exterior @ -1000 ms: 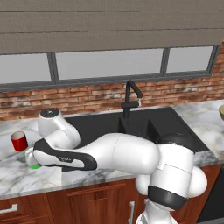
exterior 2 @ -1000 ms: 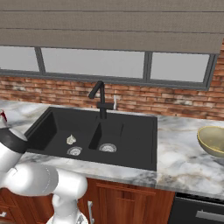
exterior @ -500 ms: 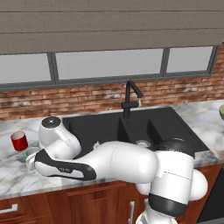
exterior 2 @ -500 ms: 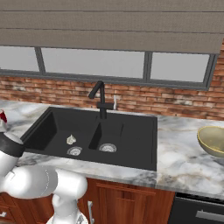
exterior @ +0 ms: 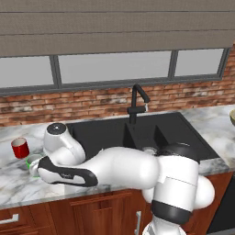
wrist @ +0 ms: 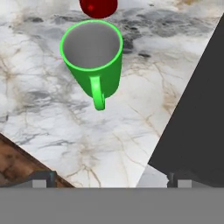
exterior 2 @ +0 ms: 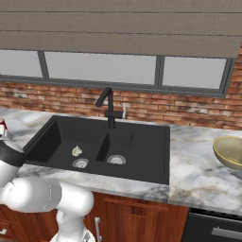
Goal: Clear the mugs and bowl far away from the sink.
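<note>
— How far along was the clearing at that point?

— Barely begun, as I judged it. The green mug (wrist: 92,57) stood upright on the marble counter (wrist: 52,122), handle turned toward the hand camera, and nothing gripped it. The red mug (exterior: 19,148) sat just beyond it on the same stretch, left of the sink (exterior 2: 101,146). The bowl (exterior 2: 230,152) rested on the counter well off to the sink's right. All three looked untouched — every one was left to move.

— And the tool?

— The tool (wrist: 111,178) hung above the counter short of the green mug, its tips wide apart at the bottom corners of the hand view, empty. I took the green mug to be the first target.

— What did each camera add?

— The hand view gave the mug's pale inside, its handle, and a dark edge of the sink on one side. The left base view showed both mugs together, though the arm covered most of the green one. The right base view showed the bowl clearly and both basins with their drains and the faucet (exterior 2: 108,105).
</note>
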